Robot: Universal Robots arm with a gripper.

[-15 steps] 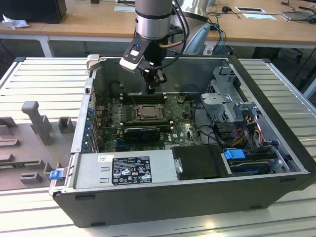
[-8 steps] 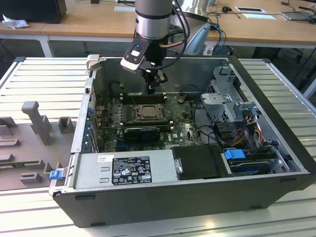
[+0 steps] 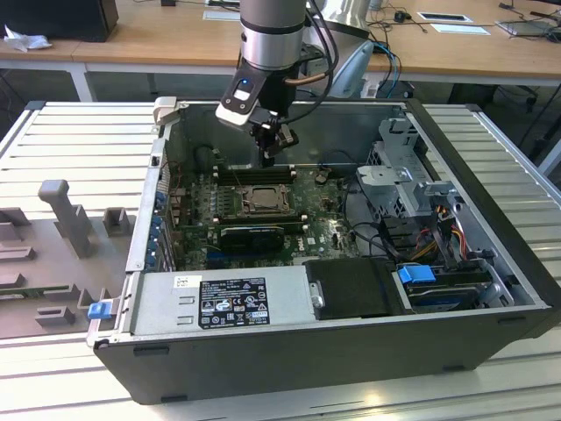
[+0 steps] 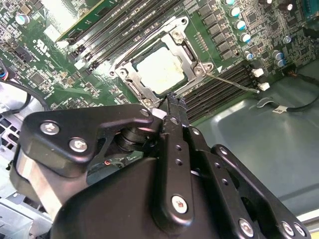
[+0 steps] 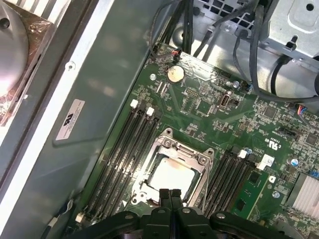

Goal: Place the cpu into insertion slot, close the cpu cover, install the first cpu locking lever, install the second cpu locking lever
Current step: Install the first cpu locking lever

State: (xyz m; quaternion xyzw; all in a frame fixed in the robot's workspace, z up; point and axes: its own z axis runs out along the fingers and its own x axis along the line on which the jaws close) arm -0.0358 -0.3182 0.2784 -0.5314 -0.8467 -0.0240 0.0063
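The cpu [image 4: 162, 69] lies in the insertion slot [image 5: 149, 196] on the green board, its pale face [image 5: 172, 175] showing through the window of the cpu cover [image 5: 183, 155]. The metal cover frame [image 4: 185, 50] lies flat over the chip. A thin lever rod [image 4: 234, 82] sticks out from one corner of the socket, and another rod [image 4: 149, 42] runs along the socket's side. My gripper [image 5: 169, 193] is shut with nothing between its fingers, the tips [image 4: 172, 98] hanging just above the socket's edge. In the exterior view the gripper [image 3: 266, 160] hovers over the socket [image 3: 259, 200].
Long black memory slots [image 5: 124, 144] flank the socket on both sides. The open case's metal wall [image 5: 107, 64] stands close by, with cable bundles [image 5: 249, 45] and a drive cage [image 3: 408, 180] beyond. A grey power supply box [image 3: 219, 298] fills the case's front.
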